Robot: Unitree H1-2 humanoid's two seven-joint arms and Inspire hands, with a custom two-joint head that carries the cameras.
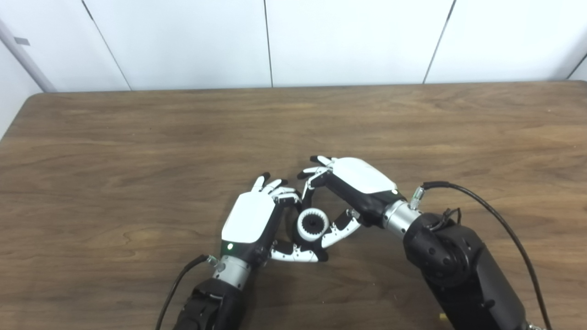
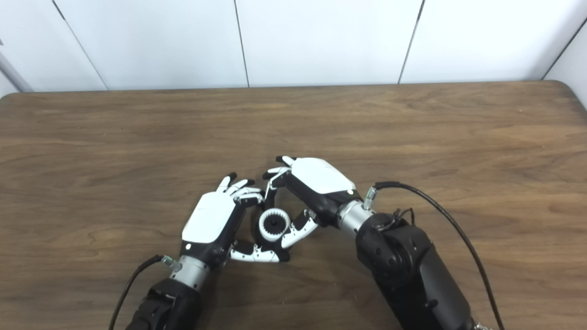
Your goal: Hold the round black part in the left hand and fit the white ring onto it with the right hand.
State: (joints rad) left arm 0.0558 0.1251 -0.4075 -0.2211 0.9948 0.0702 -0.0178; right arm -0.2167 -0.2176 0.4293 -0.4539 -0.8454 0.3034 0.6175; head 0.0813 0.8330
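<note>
With the left robot hand (image 1: 250, 220) clamped on the black part (image 1: 313, 224), the right robot hand (image 1: 353, 183), gripping the ring (image 1: 312, 224) from 3 o'clock, should press squarely, not tilted.

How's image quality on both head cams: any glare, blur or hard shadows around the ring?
Left eye view: even, soft light; white ring teeth readable though slightly soft; only faint shadow under the left hand. Right eye view: same flat light, no glare on the table; right hand shell bright but not blown out; round black part is dark, its detail lost.
</note>
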